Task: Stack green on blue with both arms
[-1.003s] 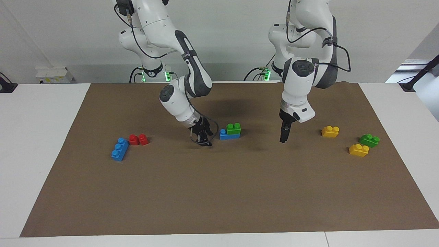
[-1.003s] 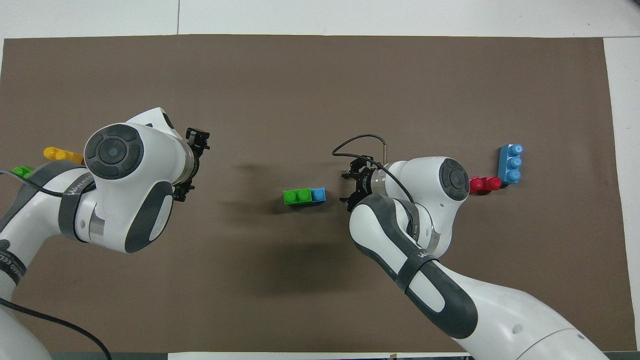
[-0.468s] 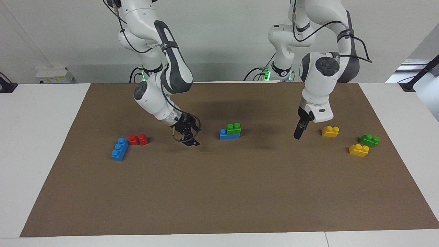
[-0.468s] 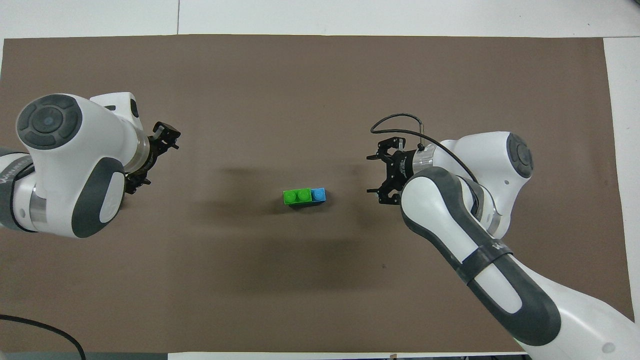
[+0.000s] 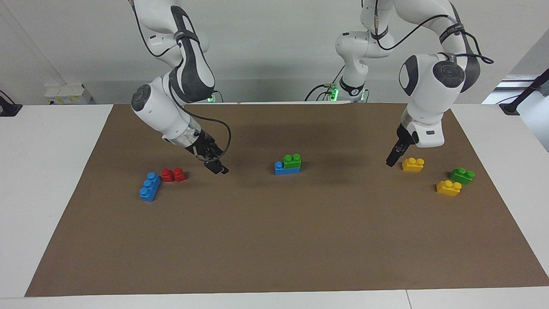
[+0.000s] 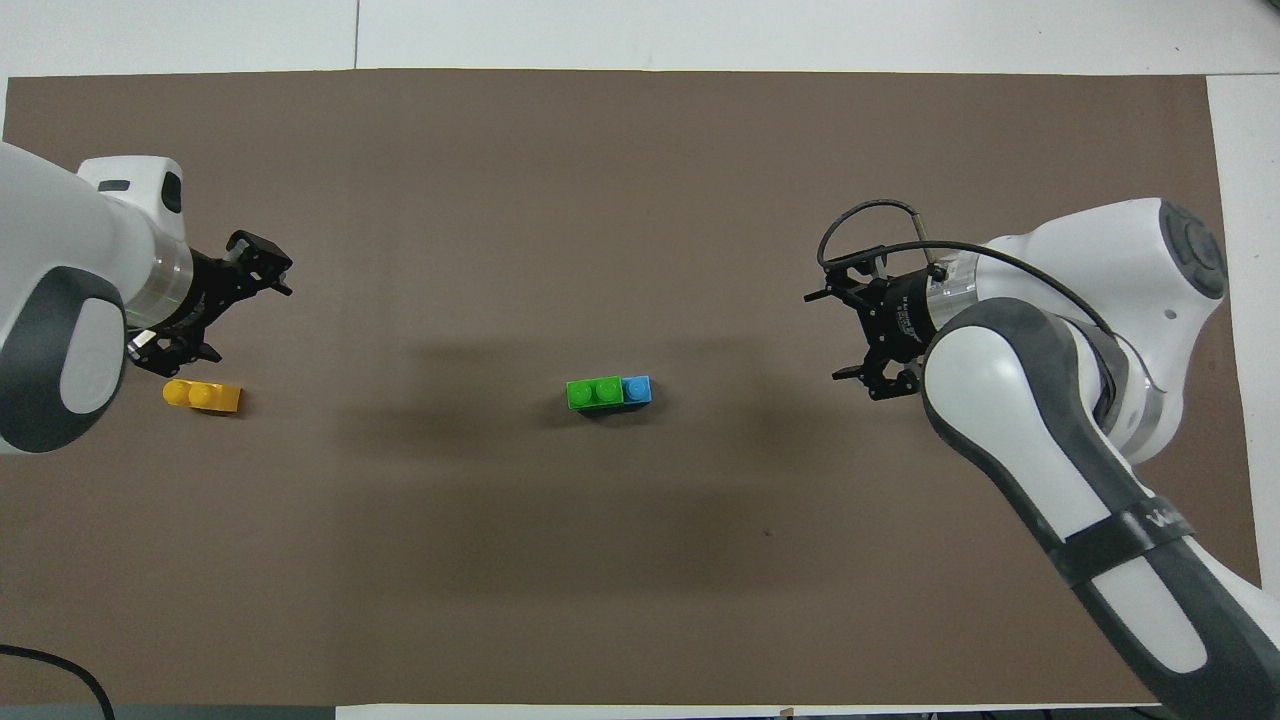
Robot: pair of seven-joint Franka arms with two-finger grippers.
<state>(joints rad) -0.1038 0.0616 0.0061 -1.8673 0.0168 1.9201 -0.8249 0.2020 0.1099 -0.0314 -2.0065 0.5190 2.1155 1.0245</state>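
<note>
A green brick [image 5: 292,161] [image 6: 595,392] sits on a long blue brick [image 5: 281,169] [image 6: 637,388] at the middle of the brown mat, covering two studs and leaving one blue stud bare. Neither gripper touches this stack. My right gripper [image 5: 218,168] [image 6: 822,337] hangs open and empty over the mat between the stack and the red brick [image 5: 173,174]. My left gripper [image 5: 390,162] [image 6: 250,322] hangs open and empty high above the mat.
A second blue brick [image 5: 149,186] lies beside the red one toward the right arm's end. Another green brick [image 5: 462,175] and another yellow brick [image 5: 448,188] lie toward the left arm's end. The brown mat [image 5: 274,249] covers most of the white table.
Both arms have drawn away from the stack toward their own ends of the table and risen. The right gripper's fingers have spread wide. The stack has not moved.
</note>
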